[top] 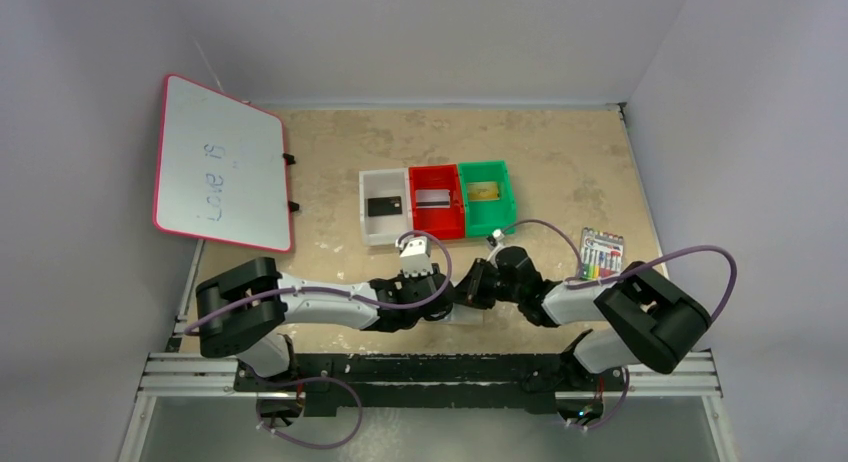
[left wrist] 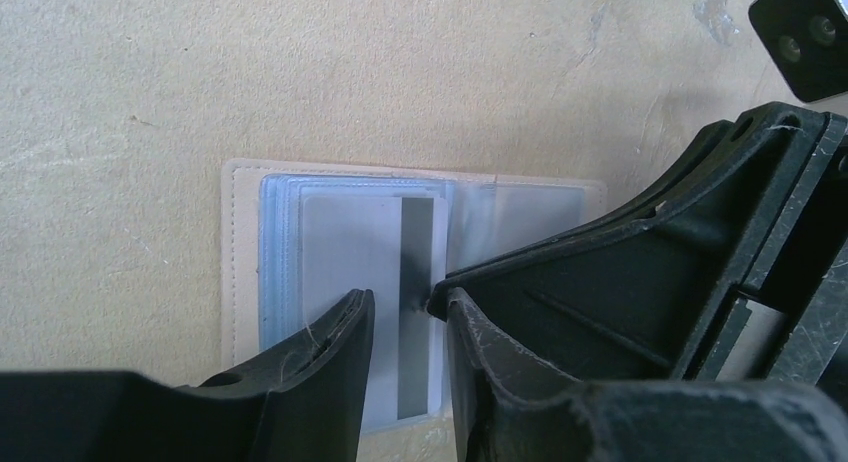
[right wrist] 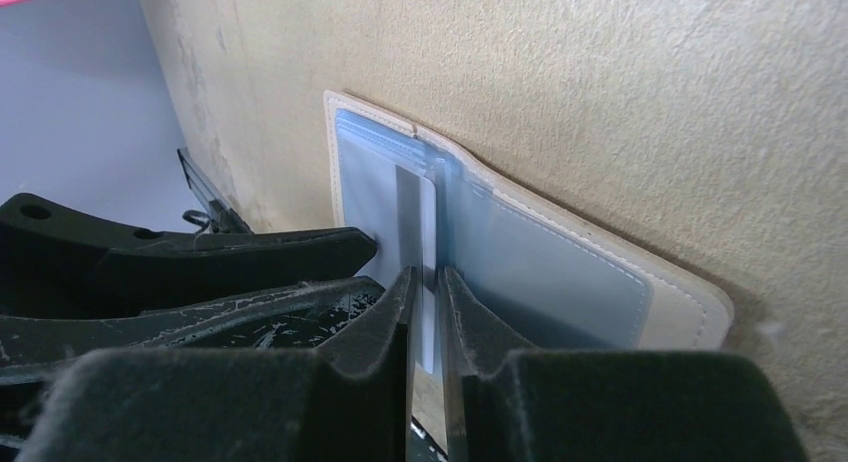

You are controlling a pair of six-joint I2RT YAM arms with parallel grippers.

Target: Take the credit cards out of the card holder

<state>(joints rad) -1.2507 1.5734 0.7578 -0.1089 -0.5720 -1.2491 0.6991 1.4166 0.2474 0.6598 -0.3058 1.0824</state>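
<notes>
An open card holder [left wrist: 240, 272] is lying by the table's [top: 330, 152] near edge with a striped pale card [left wrist: 350, 262] in it, where the right gripper [right wrist: 426, 274], jaws almost closed astride the card's edge (actual grip unclear), is crowding the half-open, empty left gripper [left wrist: 405, 302], risking a collision or dragging the holder along.

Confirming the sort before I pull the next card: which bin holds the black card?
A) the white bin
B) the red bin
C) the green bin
A: in the top view the black card lies in the white bin, while the red bin holds a silvery card and the green bin holds a gold card.
</notes>
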